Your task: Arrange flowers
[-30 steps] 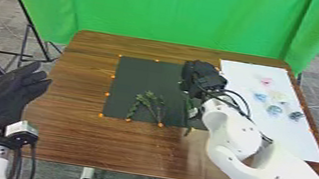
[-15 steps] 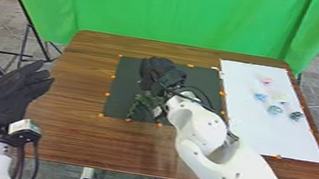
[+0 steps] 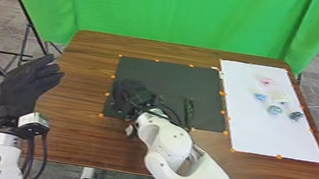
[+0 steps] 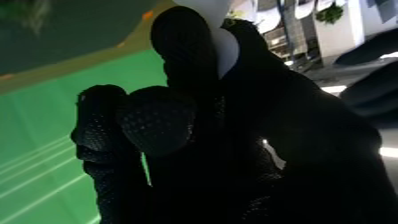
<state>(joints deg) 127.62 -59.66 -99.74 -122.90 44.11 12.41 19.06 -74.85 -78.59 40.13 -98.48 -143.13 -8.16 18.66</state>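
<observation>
Stem (image 3: 188, 113) lengthwise on the mat (image 3: 175, 79)

Its long axis runs near-to-far in the mat's near right part. The right hand (image 3: 130, 98) is at the mat's near left; its grip I cannot tell. The left hand (image 3: 22, 86), fingers straight, is left of the mat.

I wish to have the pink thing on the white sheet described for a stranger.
On the brown table, look to the white sheet at the right. There, the small pink thing lies nearest the green curtain, while its neighbours are blue, pale or dark.
</observation>
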